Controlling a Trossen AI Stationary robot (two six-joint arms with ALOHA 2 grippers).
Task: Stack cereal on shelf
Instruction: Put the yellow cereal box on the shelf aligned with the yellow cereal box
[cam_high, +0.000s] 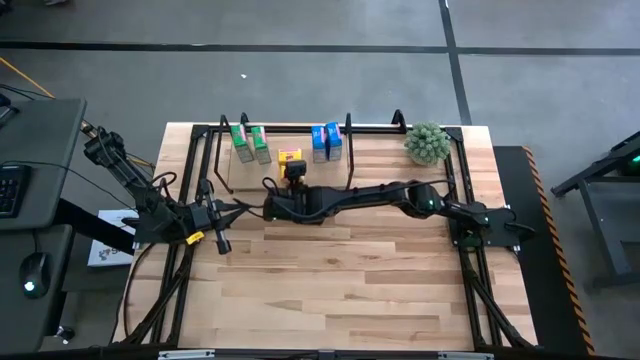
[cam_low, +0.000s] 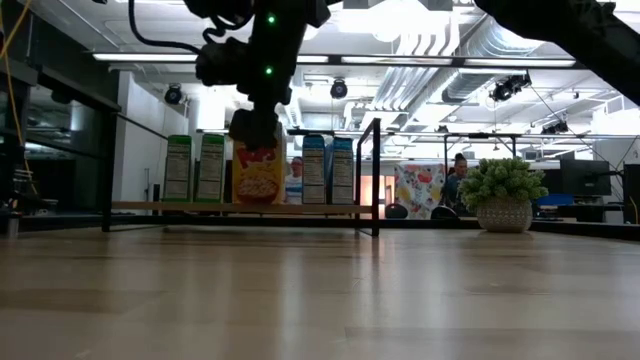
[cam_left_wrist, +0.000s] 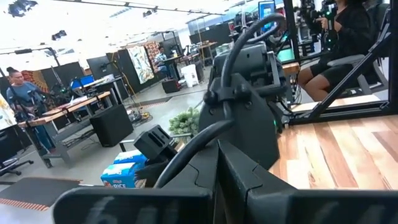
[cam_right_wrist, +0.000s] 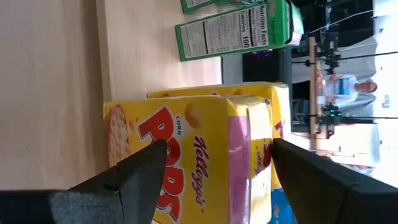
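the right gripper (cam_high: 294, 170) reaches across the table to the shelf (cam_high: 370, 128) and has its two fingers (cam_right_wrist: 134, 171) spread on either side of a yellow cereal box (cam_right_wrist: 193, 155), one finger at each broad side; whether the pads actually press the cardboard cannot be told. in the low view that yellow box (cam_low: 257, 172) stands upright on the shelf board (cam_low: 240, 208), long axis vertical, printed front facing the camera, with the gripper (cam_low: 252, 125) coming down onto its top. a second yellow box (cam_right_wrist: 249, 93) sits just behind it in the right wrist view.

two green boxes (cam_high: 251, 143) stand upright side by side toward the left end of the shelf, and two blue boxes (cam_high: 326, 141) stand upright together on the other side of the yellow one, narrow nutrition panels toward the low camera.

the left gripper (cam_high: 214, 217) waits over the table in front of the shelf's left end; its fingers are closed. a round green plant (cam_high: 427, 143) sits beside the shelf's right end.
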